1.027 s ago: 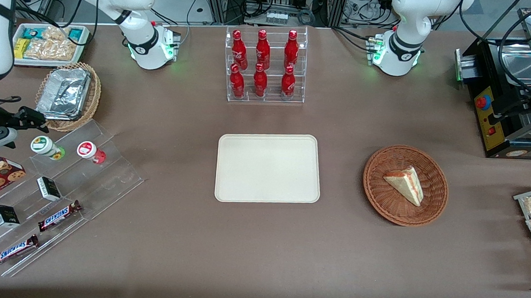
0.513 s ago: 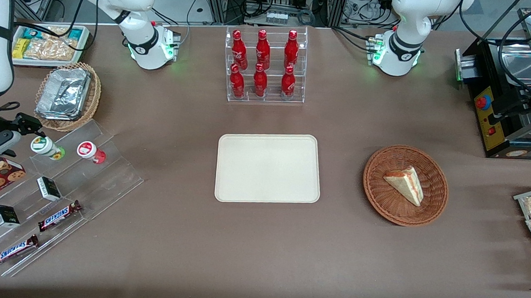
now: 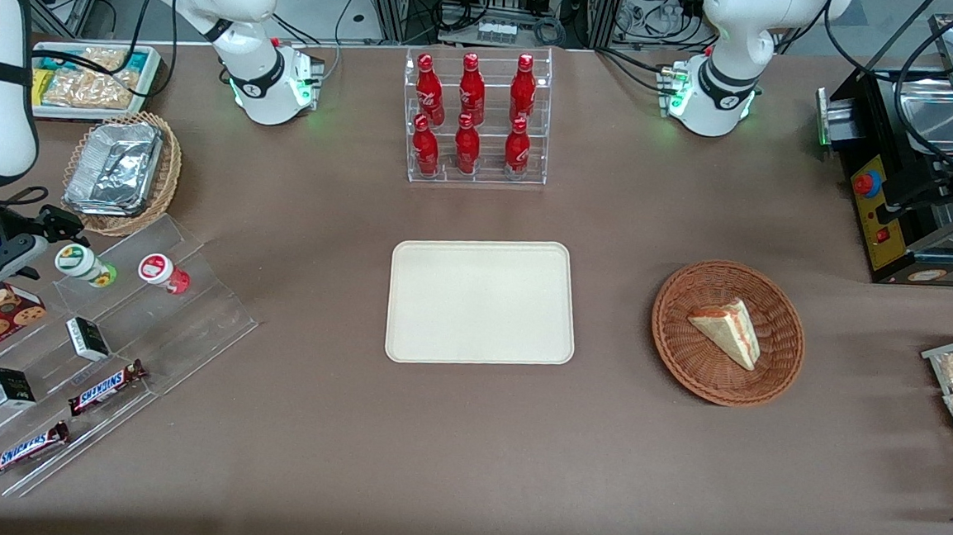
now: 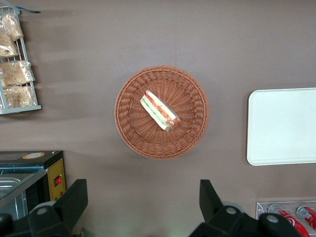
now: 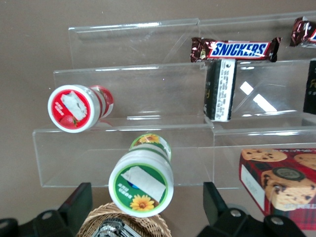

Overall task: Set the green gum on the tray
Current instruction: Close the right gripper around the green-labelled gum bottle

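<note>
Gripper hovering just above the green gum, fingers spread wide, pinching nothing. Gum standing on the top step of the clear rack, red gum right beside it. Tray way off at 3 o'clock, mid-counter, bare.

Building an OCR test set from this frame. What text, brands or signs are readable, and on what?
"SNICKERS": bar on the rack; a second bar lies nearer the front camera.
Green gum lid: sunflower picture, print unreadable.
Red gum lid: strawberry picture, print unreadable.
Black box: white label, print too small.
Red bottles: white script, too small.
The gripper hovers open over the green gum.
</note>
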`<state>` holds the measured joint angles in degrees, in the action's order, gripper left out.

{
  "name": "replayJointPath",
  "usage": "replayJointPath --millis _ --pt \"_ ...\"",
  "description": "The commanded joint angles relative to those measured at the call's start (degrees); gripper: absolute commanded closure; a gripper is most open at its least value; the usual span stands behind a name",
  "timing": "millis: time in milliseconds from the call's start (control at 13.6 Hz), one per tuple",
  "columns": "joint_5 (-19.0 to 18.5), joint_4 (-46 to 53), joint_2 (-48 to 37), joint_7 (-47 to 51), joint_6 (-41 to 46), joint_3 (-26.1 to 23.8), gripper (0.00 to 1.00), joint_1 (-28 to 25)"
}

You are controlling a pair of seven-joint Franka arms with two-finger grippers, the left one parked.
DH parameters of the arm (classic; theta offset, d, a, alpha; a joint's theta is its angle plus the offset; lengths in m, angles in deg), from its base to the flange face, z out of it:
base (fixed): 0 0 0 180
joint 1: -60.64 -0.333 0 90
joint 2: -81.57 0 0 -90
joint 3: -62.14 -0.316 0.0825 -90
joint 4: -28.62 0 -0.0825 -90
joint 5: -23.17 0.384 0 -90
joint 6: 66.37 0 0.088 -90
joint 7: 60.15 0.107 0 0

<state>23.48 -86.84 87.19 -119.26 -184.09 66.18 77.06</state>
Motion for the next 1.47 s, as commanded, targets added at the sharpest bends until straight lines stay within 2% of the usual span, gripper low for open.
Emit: replayJointPath --millis 0,367,440,513,660,733,1100,1393 --pt "2.41 -2.75 -1.31 -1.27 -2.24 -0.26 0.0 0.81" --pt "2.42 -5.3 -1.4 -1.27 -5.5 -0.26 0.01 0.81" --pt "2.42 -5.3 -1.31 -1.36 -5.67 -0.26 0.11 0.72" --pt "2.33 -5.3 -1.31 -1.53 -5.68 -0.26 0.34 0.72" --pt "2.33 -5.3 -1.31 -3.29 -5.76 -0.26 0.92 0.72" --pt "2.33 -5.21 -1.4 -3.38 -5.68 -0.26 1.0 0.55" --pt "1.98 -0.31 -1.84 -2.51 -0.68 -1.05 1.0 -0.42" --pt "1.72 5.85 -1.49 1.86 6.35 -1.05 1.0 -5.06"
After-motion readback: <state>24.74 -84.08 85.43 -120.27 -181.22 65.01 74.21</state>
